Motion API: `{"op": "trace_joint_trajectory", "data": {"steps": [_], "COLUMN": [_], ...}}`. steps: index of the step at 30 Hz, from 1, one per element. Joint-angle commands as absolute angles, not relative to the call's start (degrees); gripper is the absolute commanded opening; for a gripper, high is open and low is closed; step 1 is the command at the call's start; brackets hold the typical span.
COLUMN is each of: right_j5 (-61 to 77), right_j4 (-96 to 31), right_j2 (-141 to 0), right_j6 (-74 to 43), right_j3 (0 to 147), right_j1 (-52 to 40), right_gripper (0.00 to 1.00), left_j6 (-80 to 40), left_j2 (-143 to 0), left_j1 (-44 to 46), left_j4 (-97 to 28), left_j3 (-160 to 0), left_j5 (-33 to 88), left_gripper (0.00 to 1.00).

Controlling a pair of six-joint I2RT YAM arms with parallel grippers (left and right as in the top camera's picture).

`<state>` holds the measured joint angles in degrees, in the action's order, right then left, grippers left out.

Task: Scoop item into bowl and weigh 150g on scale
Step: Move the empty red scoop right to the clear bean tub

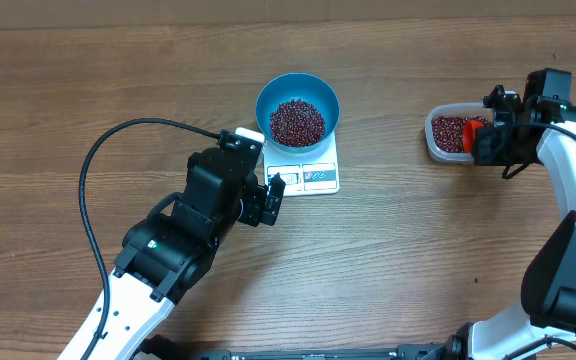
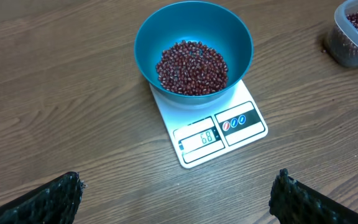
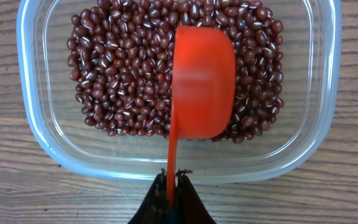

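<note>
Right tool (image 3: 171, 186) clamped on the scoop (image 3: 204, 87) handle; red cup at tool's 12 o'clock, over beans (image 3: 117, 74) in clear tub (image 3: 33, 124). Left tool (image 2: 176, 199) wide open, empty; bowl (image 2: 160, 37) on scale (image 2: 244, 121) at its 12 o'clock, display reads 68.

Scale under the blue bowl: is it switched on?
On. The display on the scale shows digits, seemingly 68, with the blue bowl of beans resting on it.
</note>
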<state>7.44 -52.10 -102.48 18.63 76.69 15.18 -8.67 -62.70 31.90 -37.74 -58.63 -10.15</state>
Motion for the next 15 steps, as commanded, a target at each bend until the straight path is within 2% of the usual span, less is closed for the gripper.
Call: {"op": "trace_joint_trajectory", "data": {"steps": [1, 15], "right_j5": [7.11, 10.83], "right_j4": [-51.68, -48.42], "right_j2": [-103.33, -103.74], "right_j6": [18.39, 18.39], "right_j3": [76.44, 71.7], "right_j1": [15.22, 15.07], "right_gripper": [0.04, 0.04], "left_j6": [-8.82, -8.82], "left_j2": [-63.0, -63.0], "left_j1": [32.23, 32.23], "left_j4": [-37.69, -37.69], "left_j3": [-58.54, -58.54], "left_j5": [-10.92, -10.92], "left_gripper": [1.0, 1.0]}}
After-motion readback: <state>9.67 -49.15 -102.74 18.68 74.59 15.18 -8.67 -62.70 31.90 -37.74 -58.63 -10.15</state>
